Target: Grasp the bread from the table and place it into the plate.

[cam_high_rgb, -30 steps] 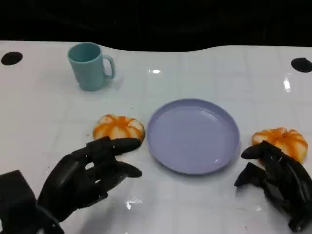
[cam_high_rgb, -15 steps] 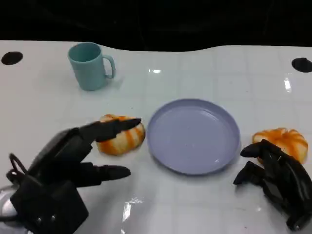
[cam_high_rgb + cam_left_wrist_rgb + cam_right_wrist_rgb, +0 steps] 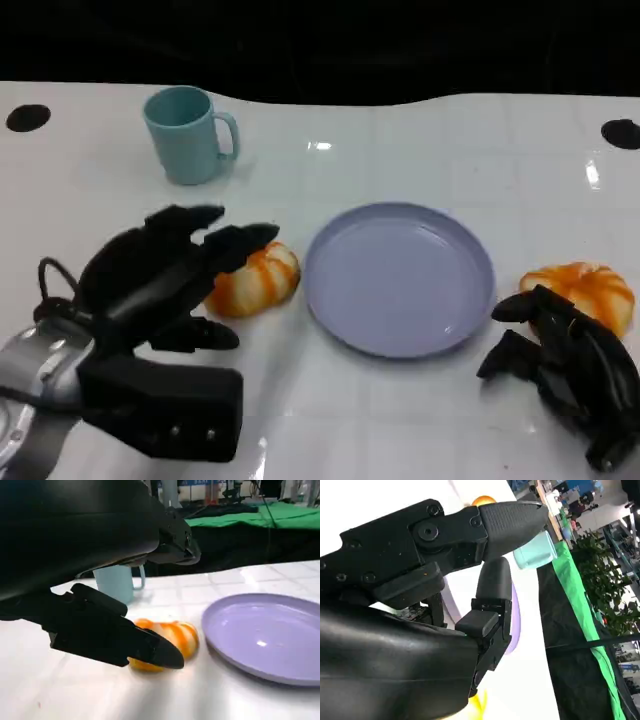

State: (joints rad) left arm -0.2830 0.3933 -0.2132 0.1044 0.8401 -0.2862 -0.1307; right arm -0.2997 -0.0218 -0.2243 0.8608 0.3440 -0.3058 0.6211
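Observation:
Two orange-striped round breads lie on the white table. The left bread (image 3: 258, 281) (image 3: 172, 635) sits just left of the lavender plate (image 3: 400, 280) (image 3: 265, 635). My left hand (image 3: 165, 272) (image 3: 100, 540) hovers over that bread with its fingers spread, the fingertips (image 3: 245, 238) covering its far-left part and the thumb low in front of it. I see no grip on it. The right bread (image 3: 585, 288) lies right of the plate. My right hand (image 3: 565, 365) (image 3: 445, 580) rests just in front of it, fingers loosely bent and holding nothing.
A teal mug (image 3: 186, 135) (image 3: 117, 582) stands at the back left, beyond the left bread. Black holes mark the table's far corners (image 3: 25, 118). The table's dark back edge runs across the top of the head view.
My left hand has moved forward over the left bread, and its silver forearm has come into view. The right hand has stayed put.

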